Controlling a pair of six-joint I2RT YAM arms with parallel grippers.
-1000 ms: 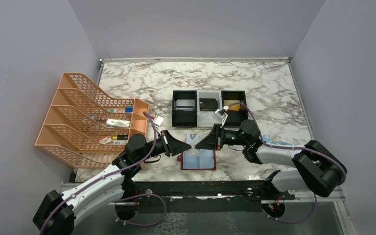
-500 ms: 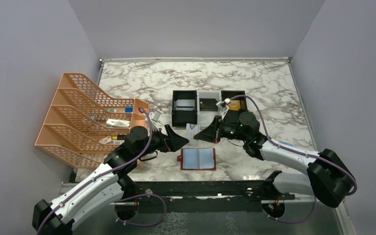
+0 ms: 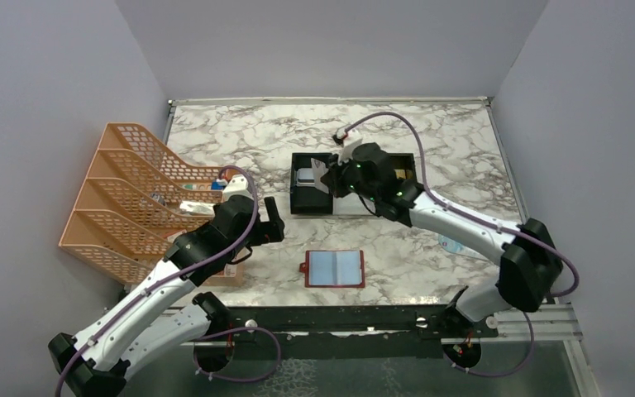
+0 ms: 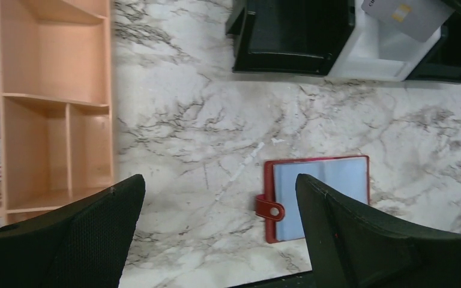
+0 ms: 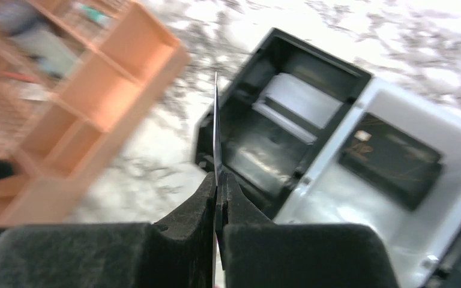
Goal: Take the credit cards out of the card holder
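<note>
The card holder (image 3: 335, 269) lies open and flat on the worktop (image 3: 240, 141) near its front edge, between the two arm bases. Its two pale blue panels face up inside a red border. In the left wrist view the card holder (image 4: 321, 198) shows a red snap tab on the side towards the rack (image 4: 54, 102).

The left end effector (image 3: 271, 222) hangs over the worktop between the orange rack (image 3: 132, 190) and the card holder, touching neither. Its fingers (image 4: 78, 240) stand as wide apart as they go, with nothing between them, and the left end effector (image 4: 219, 180) frames bare marble.

The right end effector (image 3: 329, 178) is stretched out over the tray (image 3: 310, 207) at mid-worktop, well apart from the card holder. In its own view the right end effector (image 5: 218, 180) is fully closed on a thin card (image 5: 215, 132), seen edge-on and standing upright from the fingertips. It sits above the near wall of the tray's black left compartment. The view is blurred.

In that left compartment a silvery-white card (image 5: 300, 99) lies flat. In the white middle compartment lies a black card (image 5: 390, 159). The held card (image 3: 320, 172) looks pale from above.
</note>
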